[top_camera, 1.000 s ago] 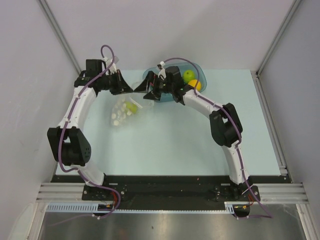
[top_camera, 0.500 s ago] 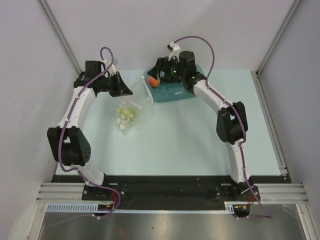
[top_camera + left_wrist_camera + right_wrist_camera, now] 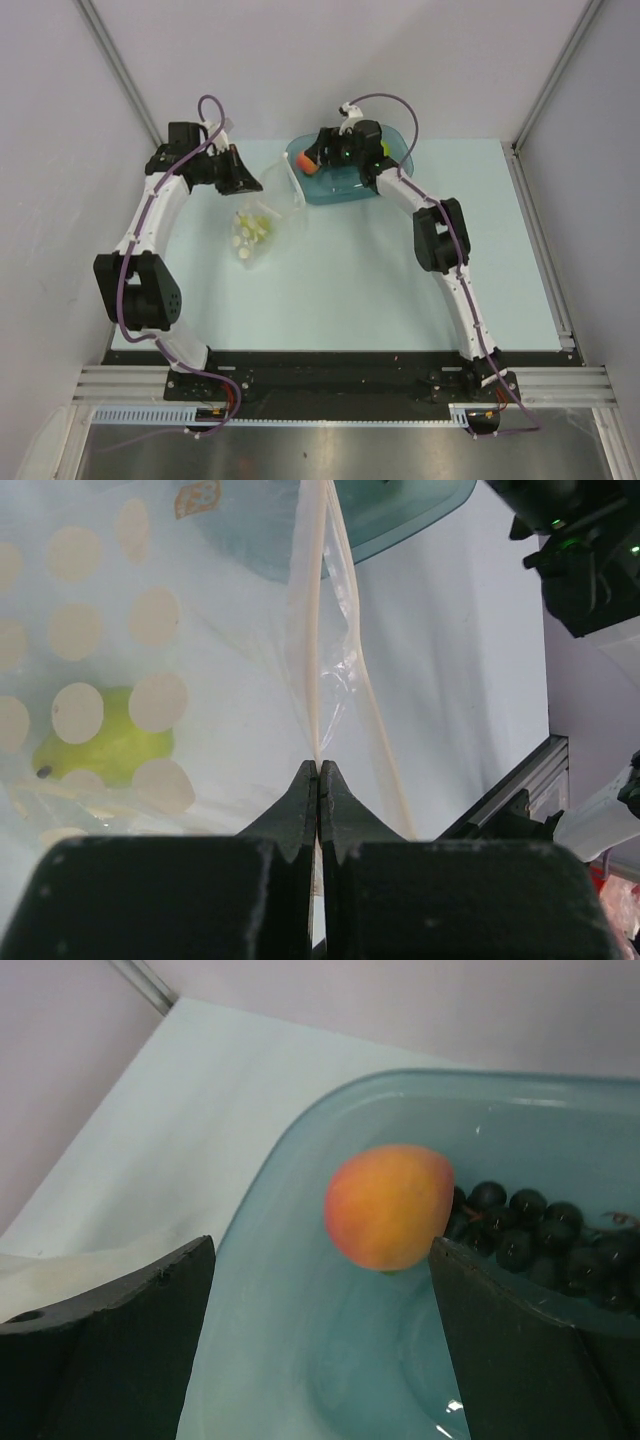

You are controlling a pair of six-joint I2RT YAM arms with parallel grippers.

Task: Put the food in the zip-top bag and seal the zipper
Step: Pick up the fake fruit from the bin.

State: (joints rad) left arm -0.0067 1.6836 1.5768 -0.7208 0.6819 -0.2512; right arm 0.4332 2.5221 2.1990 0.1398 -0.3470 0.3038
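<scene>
The clear zip-top bag (image 3: 262, 225) with pale dots lies on the table left of the teal tub (image 3: 390, 180). It holds a green fruit (image 3: 105, 745). My left gripper (image 3: 318, 770) is shut on the pale zipper (image 3: 320, 630) strip at the bag's mouth and holds that edge up; it shows in the top view (image 3: 250, 183). My right gripper (image 3: 320, 1250) is open over the tub's left end (image 3: 315, 160). The red-orange peach (image 3: 390, 1205) lies in the tub between its fingers, near the right one. The dark grape bunch (image 3: 530, 1240) lies beside the peach. The other fruits are mostly hidden under the right arm.
The tub (image 3: 300, 1360) stands at the back middle of the table, its left rim close to the bag's mouth. Metal frame rails (image 3: 540, 190) run along the table's right side and back corners.
My right gripper has swung from the bag's mouth back over the tub's left end, above the peach. The bag has shifted and sagged a little. The left gripper keeps its grip.
</scene>
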